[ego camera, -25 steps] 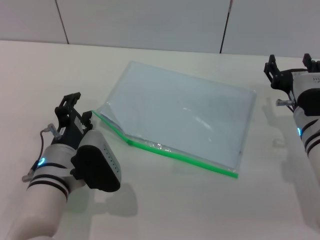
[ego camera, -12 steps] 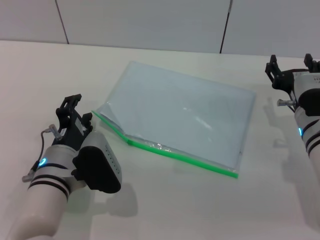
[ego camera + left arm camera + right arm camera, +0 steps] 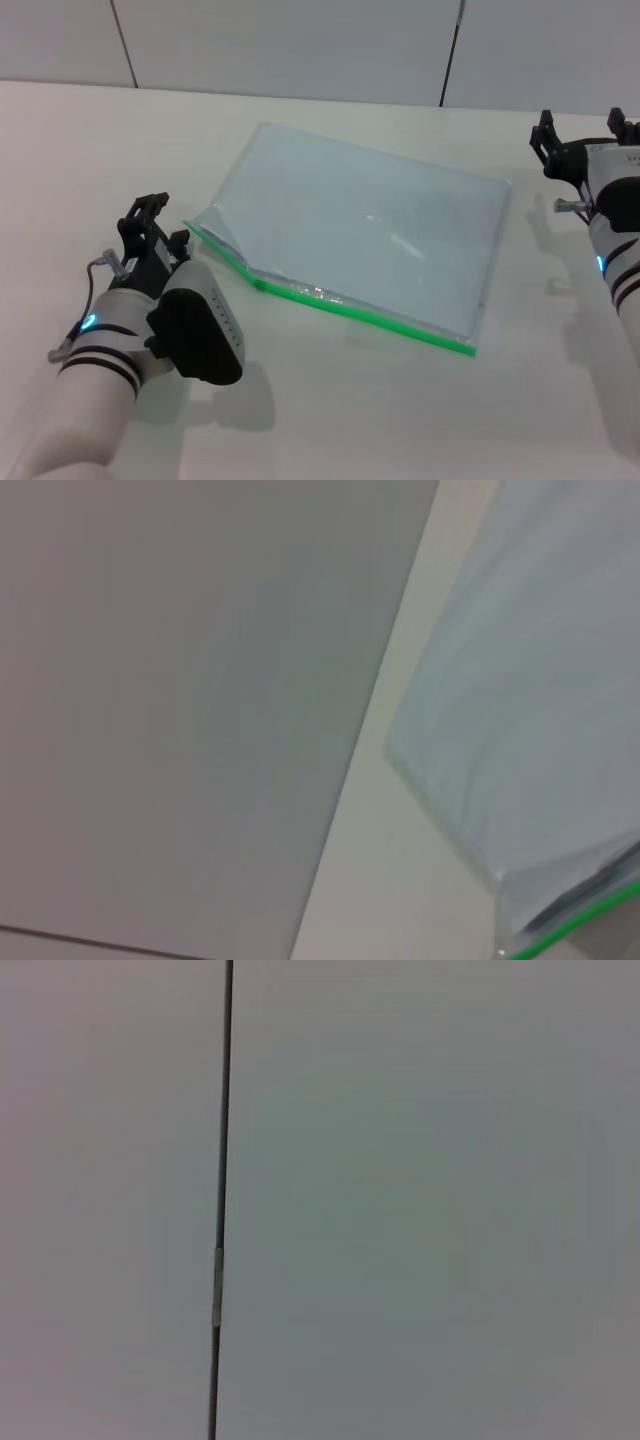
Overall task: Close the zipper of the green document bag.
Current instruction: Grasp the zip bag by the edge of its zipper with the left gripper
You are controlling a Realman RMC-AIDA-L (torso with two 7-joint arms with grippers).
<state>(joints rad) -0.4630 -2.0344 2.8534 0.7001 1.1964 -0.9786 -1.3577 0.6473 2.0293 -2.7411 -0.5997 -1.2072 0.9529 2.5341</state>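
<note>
The left end effector (image 3: pixel 150 232), fingers spread, sits beside the zipper (image 3: pixel 340 301)'s gaping left end; a misjudged pinch could push the green document bag (image 3: pixel 370 230) across the worktop (image 3: pixel 350 410); the right end effector (image 3: pixel 585 135) waits far right, fingers spread.

Bright, even overhead light in the head view, soft shadows under the left arm (image 3: pixel 150 350) on the pale table (image 3: pixel 350 420), faint glare on the green document bag (image 3: pixel 390 240) — both wrist views soft, hazy, low in contrast

A plain grey wall (image 3: pixel 420 1200) fills the picture. A thin dark line (image 3: pixel 222 1160) runs from top to bottom on the left side.
</note>
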